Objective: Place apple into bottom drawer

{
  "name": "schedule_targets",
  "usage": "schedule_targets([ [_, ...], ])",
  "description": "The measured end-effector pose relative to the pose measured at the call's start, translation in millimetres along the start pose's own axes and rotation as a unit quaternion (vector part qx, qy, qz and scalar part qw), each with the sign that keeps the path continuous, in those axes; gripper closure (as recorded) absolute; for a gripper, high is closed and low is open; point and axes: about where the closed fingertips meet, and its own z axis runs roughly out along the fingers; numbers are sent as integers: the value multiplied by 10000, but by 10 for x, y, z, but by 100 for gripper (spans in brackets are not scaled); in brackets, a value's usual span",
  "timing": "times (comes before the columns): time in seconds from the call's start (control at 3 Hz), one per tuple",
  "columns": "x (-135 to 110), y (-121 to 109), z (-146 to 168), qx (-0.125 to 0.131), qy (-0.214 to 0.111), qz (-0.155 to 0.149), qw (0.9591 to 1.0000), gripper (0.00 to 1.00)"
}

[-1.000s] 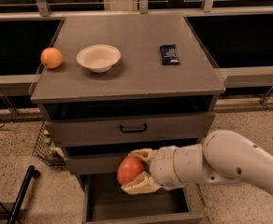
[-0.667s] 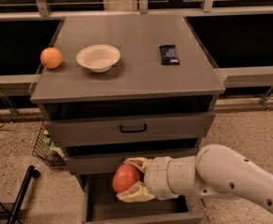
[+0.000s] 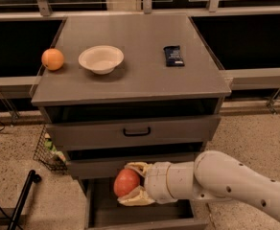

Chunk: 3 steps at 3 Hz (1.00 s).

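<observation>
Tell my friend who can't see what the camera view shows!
The robot's tool holds a red apple over the open bottom drawer. On the grey cabinet top sit an orange, a white bowl and a dark snack packet.

I see warm overhead light on the cabinet top (image 3: pixel 140 83); shadow fills the bottom drawer (image 3: pixel 145 214) beneath the gripper (image 3: pixel 128 185) clasping the apple (image 3: pixel 125 181).

My arm (image 3: pixel 236 181): was a thick, rounded, off-white shell with small dark holes.
My wrist (image 3: pixel 171 182): was a paler cylinder ringed by seams.
My gripper (image 3: pixel 130 183): sat at my arm's end, its fingers (image 3: pixel 136 166) cream-yellow.
</observation>
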Motion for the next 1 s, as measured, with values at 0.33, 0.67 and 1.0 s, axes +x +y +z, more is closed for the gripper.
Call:
schedule_targets([
  [0.33,235,-23,340,28,-81,-84,9999,100],
  [0.67,546,-9,737,41,-84,-29,10000,100],
  [1.0,925,64,1121,-2,18,192,9998,100],
])
